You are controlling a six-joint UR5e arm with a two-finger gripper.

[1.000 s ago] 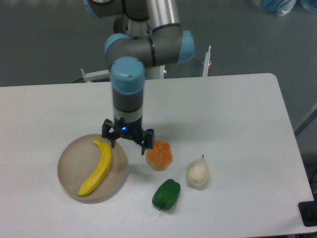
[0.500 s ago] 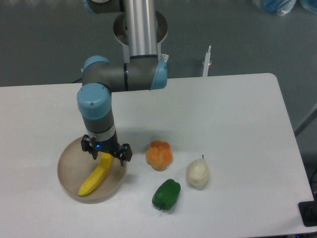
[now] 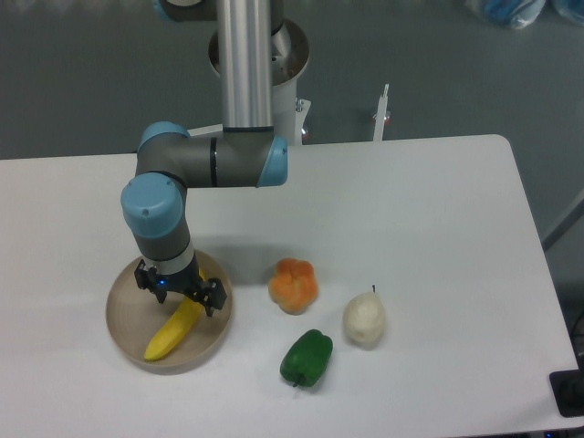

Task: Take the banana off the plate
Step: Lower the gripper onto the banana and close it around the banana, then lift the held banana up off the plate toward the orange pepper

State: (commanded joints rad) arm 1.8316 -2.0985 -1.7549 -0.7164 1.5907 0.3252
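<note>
Under claw [image 3: 181,288]: banana [image 3: 173,330].

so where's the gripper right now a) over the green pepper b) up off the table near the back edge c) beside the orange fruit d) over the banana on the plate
d: the gripper sits low over the upper part of the banana, whose lower end shows below it on the plate; its jaws straddle the banana, and they have not closed on it.
</note>
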